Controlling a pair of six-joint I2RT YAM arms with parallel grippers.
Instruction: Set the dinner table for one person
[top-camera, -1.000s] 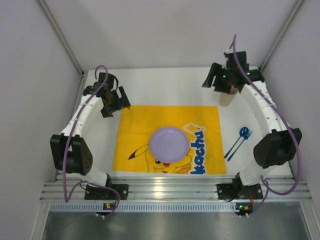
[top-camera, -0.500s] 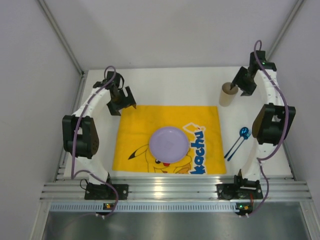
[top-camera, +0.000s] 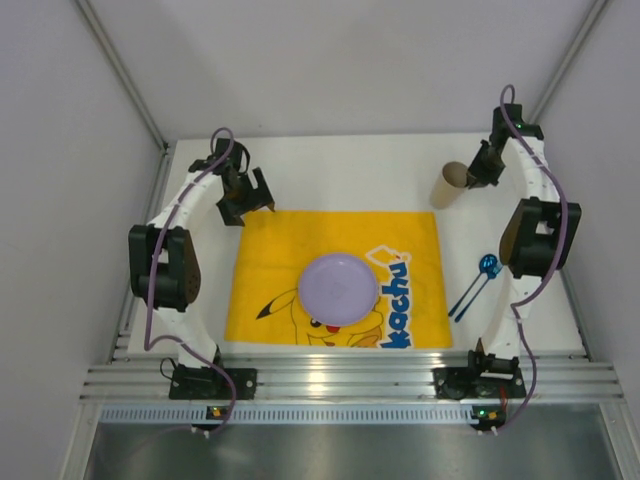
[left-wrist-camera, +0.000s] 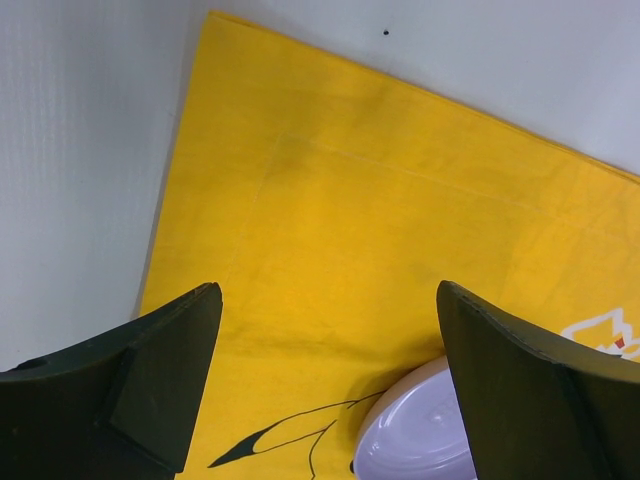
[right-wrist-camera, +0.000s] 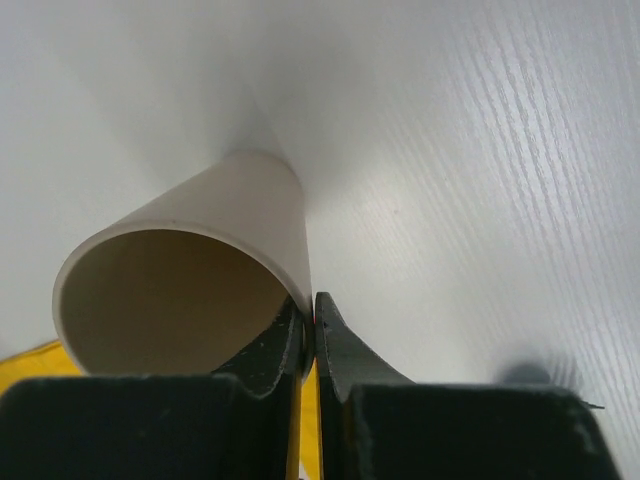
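The left gripper (top-camera: 246, 196) is hanging with its fingers (left-wrist-camera: 165, 375) spread wide apart, gripping nothing, over the far left corner of the yellow cloth mat (top-camera: 290, 250). To this gripper's right and nearer the bases, a lilac plate (top-camera: 338, 288) is sitting on the mat, partly covering a cartoon figure. Past the plate, blue letters reading "kochu" (top-camera: 398, 300) are running along the mat's right edge. The white dinner table (top-camera: 350, 165) is lying beneath both grippers. The right gripper (right-wrist-camera: 312, 322) is pinching the wall of a tilted tan paper cup (top-camera: 449, 186), one finger inside the rim and one outside. Nearer the bases than this gripper, two blue utensils (top-camera: 476, 285) are lying side by side on the table, near the mat.
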